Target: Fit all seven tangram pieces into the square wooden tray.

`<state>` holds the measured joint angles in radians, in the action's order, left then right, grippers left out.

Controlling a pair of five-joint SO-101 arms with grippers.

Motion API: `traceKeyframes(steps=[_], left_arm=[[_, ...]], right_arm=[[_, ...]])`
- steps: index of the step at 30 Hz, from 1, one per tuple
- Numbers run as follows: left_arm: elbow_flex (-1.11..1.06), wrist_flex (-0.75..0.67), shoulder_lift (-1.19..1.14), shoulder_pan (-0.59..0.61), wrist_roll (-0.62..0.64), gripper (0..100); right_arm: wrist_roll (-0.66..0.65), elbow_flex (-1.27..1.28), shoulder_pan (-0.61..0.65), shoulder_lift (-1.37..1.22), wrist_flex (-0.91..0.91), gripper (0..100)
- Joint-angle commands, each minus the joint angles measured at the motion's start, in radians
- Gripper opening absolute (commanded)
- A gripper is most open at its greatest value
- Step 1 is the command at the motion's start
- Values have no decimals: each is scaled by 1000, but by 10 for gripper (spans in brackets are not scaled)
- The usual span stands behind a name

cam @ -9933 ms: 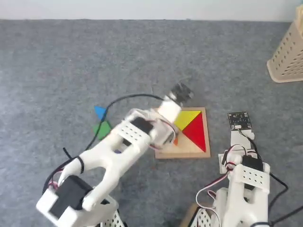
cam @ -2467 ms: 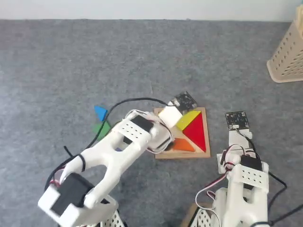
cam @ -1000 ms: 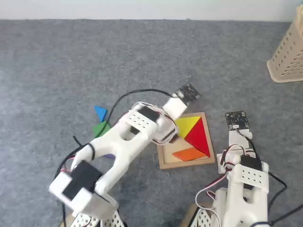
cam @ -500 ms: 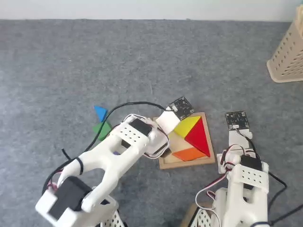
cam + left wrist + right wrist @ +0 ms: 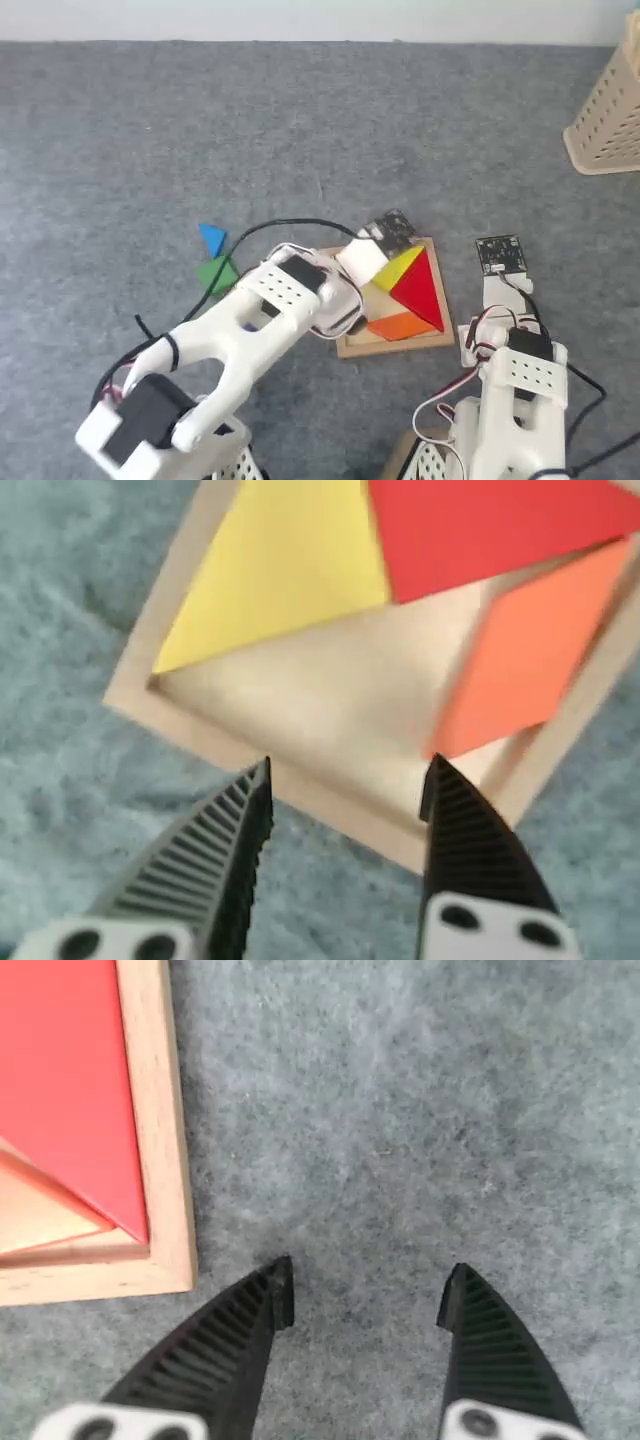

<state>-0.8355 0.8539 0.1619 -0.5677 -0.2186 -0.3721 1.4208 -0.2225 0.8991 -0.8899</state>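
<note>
White plastic marks both arms at the near edge of the grey table (image 5: 120, 130). The right arm (image 5: 515, 380) rises closest. Its right claw (image 5: 370, 1272) hangs low over bare grey cloth, jaws spread and empty, just beside the near corner of the square wooden tray (image 5: 160, 1110).

The left arm (image 5: 250, 330) stretches from the near left toward the tray. Its left claw (image 5: 348, 775) is also spread wide with nothing between the jaws, and it hovers above the tray's rim.

The tray sits slightly askew between the two arms. Three pieces lie inside it. The orange piece (image 5: 400, 325) rests against the near rim. The red triangle (image 5: 418, 285) lies along the right side, touching the orange piece. The yellow triangle (image 5: 398, 268) sits farther back, edge to edge with the red one. Bare wood shows in the rest of the tray.

Out on the cloth to the left of the tray lies a green piece (image 5: 215, 273). A blue piece (image 5: 211, 238) lies just beyond it.

At the far right corner stands a beige perforated container (image 5: 610, 110).
</note>
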Motion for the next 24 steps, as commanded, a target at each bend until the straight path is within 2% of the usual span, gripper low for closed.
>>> traceKeyframes(steps=[1, 10, 19, 24], left_arm=[[5, -15, 43, -41, 25, 228], [171, -14, -183, -43, 28, 212], [232, -9, -204, -51, 0, 196], [196, 5, -187, -120, -6, 193]], right_arm=[[3, -5, 8, -7, 16, 242], [3, -5, 8, -7, 16, 242], [3, -5, 8, -7, 16, 242], [3, -5, 8, -7, 16, 242]])
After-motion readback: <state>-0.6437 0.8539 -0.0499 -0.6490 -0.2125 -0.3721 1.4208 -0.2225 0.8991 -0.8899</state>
